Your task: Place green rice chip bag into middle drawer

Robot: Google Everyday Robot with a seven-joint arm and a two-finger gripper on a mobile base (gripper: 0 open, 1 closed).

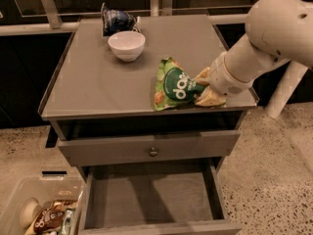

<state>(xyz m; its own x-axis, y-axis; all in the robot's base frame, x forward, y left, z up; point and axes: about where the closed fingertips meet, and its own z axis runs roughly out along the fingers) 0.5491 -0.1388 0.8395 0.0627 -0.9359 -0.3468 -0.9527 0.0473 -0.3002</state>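
Observation:
The green rice chip bag point(172, 84) is bright green with a dark round logo and white letters. It is tilted over the front right part of the grey cabinet top point(93, 82). My gripper point(203, 88) is shut on the bag's right end, near the top's front edge. The white arm reaches in from the upper right. The middle drawer point(151, 197) stands pulled open below, with a bare grey floor. It lies below and to the left of the bag.
A white bowl point(126, 45) and a dark blue snack bag point(116, 19) sit at the back of the top. A drawer front with a small knob point(153, 151) is above the open drawer. A clear bin of snacks point(39, 212) stands on the floor at the left.

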